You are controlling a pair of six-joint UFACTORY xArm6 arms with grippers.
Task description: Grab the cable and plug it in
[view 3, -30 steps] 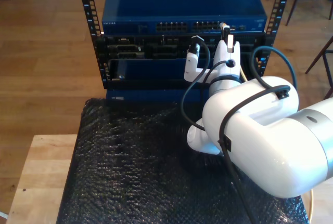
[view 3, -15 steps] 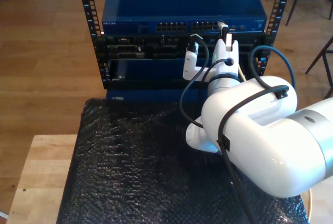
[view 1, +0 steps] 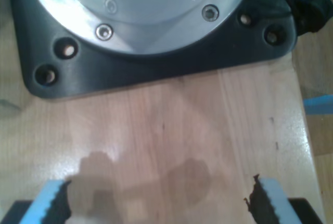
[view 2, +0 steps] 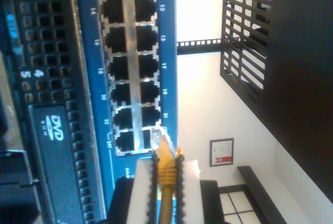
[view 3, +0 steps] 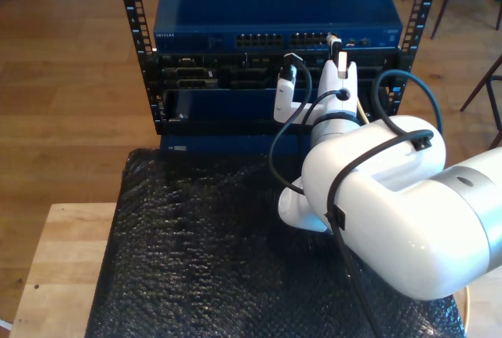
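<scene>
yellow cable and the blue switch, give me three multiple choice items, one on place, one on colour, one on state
1. Where is the plug of the yellow cable?
A. at the port block of the blue switch
B. lying on the black mat
C. on the wooden floor

2. What colour are the pads on my first gripper?
A. red
B. light blue
C. green

3. What state is my second gripper in?
A. open and empty
B. shut on the yellow cable
C. shut on a screwdriver

Answers:
1 A, the clear tip sits at the end ports.
2 B, both pads show light blue over bare wood.
3 B, its jaws clamp the cable behind the plug.
</scene>
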